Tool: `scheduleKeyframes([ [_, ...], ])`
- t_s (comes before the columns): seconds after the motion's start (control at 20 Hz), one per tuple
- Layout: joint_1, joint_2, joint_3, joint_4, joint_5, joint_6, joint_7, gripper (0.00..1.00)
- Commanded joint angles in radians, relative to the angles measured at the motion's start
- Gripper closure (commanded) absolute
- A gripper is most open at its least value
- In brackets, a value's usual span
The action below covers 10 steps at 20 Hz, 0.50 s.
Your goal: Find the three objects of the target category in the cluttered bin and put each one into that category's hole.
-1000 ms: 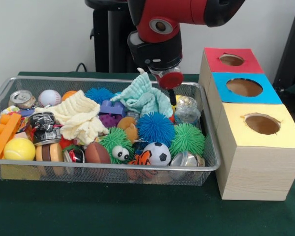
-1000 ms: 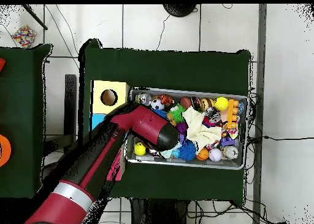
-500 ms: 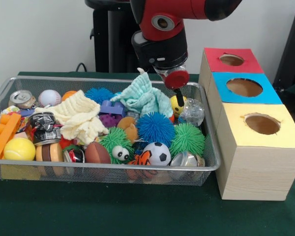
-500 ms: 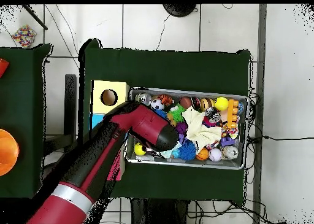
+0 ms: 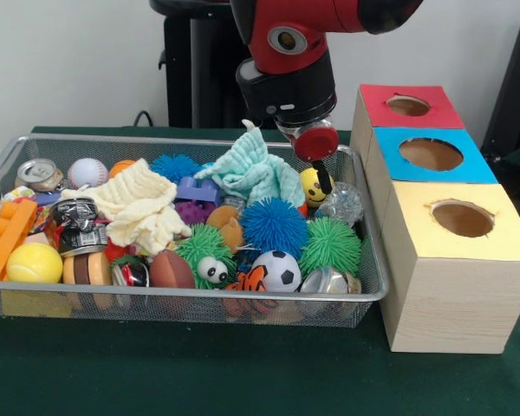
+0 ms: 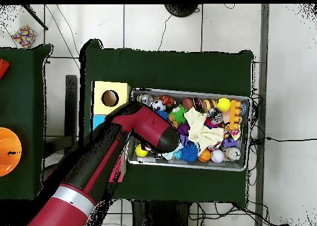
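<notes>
The silver wire-mesh bin [image 5: 199,139] is full of balls, cloths, cans and toys. It also shows in the overhead view [image 6: 244,168]. My gripper [image 5: 323,179] hangs over the bin's far right corner, just above a yellow smiley ball [image 5: 310,187] and beside a clear glittery ball [image 5: 342,204]. I cannot tell whether it is open or shut, and nothing shows in its hold. The hole [image 5: 407,106] in the red-topped box is to the right of the gripper, beyond the bin's rim. In the overhead view the arm [image 6: 142,127] hides the gripper and the red box.
A blue-topped box [image 5: 432,154] and a yellow-topped box [image 5: 462,218] stand in a row in front of the red one. A mint cloth [image 5: 258,169], a cream cloth [image 5: 139,204], spiky balls [image 5: 274,225] and a soccer ball [image 5: 276,270] lie in the bin.
My gripper has moved right and slightly lower toward the bin's right corner. The yellow smiley ball is now uncovered and the clear ball has shifted a little right.
</notes>
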<state>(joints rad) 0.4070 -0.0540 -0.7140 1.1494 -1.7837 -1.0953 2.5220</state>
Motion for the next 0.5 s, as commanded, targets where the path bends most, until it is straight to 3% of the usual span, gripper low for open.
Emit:
scheduleKeyframes([
  [0.05,-0.041,-0.005,0.175,0.052,0.104,0.085,-0.062,0.0],
  [0.5,-0.041,-0.01,0.17,0.057,0.115,0.093,-0.077,0.0],
])
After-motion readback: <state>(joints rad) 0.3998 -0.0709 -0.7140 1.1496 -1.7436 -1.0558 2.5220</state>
